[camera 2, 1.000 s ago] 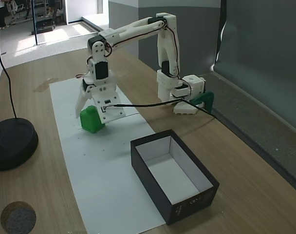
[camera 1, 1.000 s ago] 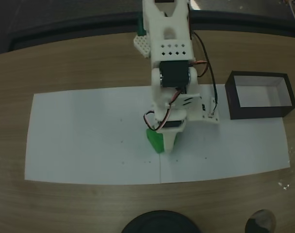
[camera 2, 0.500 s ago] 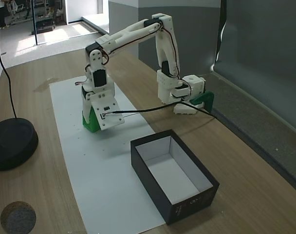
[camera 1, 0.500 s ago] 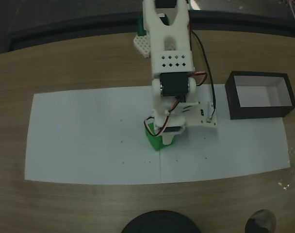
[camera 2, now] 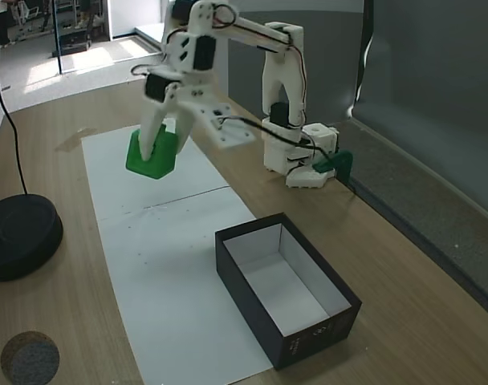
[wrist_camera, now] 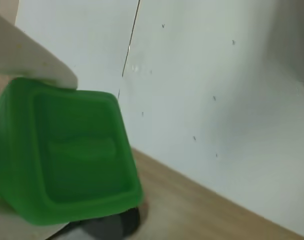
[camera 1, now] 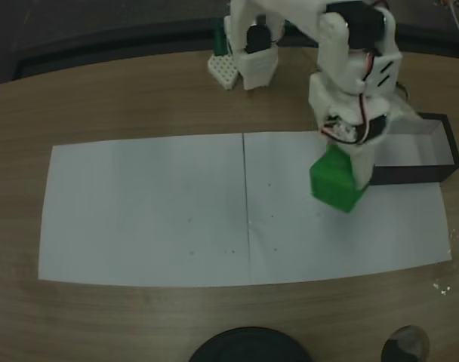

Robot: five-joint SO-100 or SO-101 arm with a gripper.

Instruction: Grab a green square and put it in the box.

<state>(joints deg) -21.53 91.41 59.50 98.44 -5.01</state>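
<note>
The surface (camera 2: 404, 321) is pale wood-grain laminate with a curved far edge. A long white paper sheet (camera 1: 139, 211) lies flat along it, creased across its middle. A round black stand base (camera 2: 19, 237) sits near the surface's front edge, a black cable (camera 2: 7, 96) rising from it. Just beside it lies a small dark disc (camera 2: 29, 357). Behind the surface stands a grey partition wall (camera 2: 437, 104). A bright, daylit floor (camera 2: 59, 64) shows beyond the surface's far corner.

White plastic arm (camera 2: 252, 36) with black servos, thin wires, green base clamp (camera 2: 338, 163).
</note>
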